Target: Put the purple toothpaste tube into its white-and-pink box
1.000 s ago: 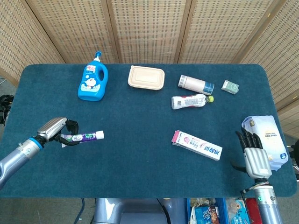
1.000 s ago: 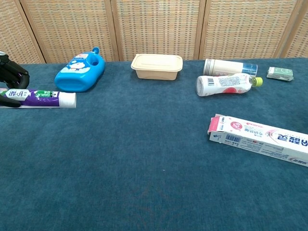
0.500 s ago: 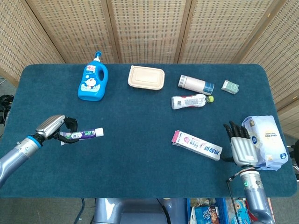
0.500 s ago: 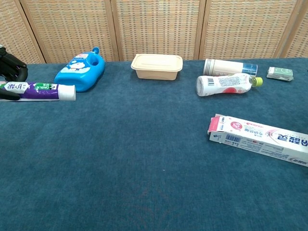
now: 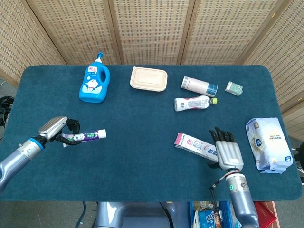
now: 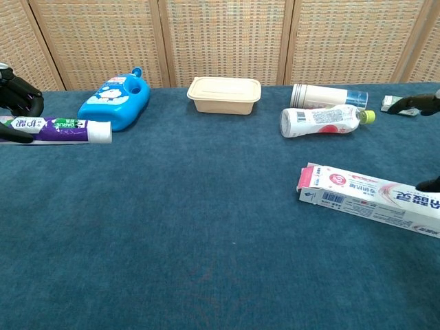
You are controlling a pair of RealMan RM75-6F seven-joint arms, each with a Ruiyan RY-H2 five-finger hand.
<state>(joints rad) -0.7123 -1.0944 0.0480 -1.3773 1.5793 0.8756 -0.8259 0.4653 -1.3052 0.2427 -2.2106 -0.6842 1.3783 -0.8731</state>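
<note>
table [image 5: 142, 142]: showing matt blue cloth | detergent bottle [image 5: 94, 83]: gleaming glossy plastic | toothpaste box [image 5: 199, 147]: looking smooth cardboard | screen [image 5: 152, 28]: showing woven cane, wood frames

Staged lab-like test setup, blue-carpeted table [image 5: 142, 156], woven rattan screens [image 5: 152, 28] behind, assorted household goods

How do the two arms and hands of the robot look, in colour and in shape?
Both arms are silver-grey tubes. The left hand has a ribbed silver back, black fingers and a blue ring at its wrist. The right hand looks the same, with a small green light on its wrist and a thin dark cable beside it.
</note>
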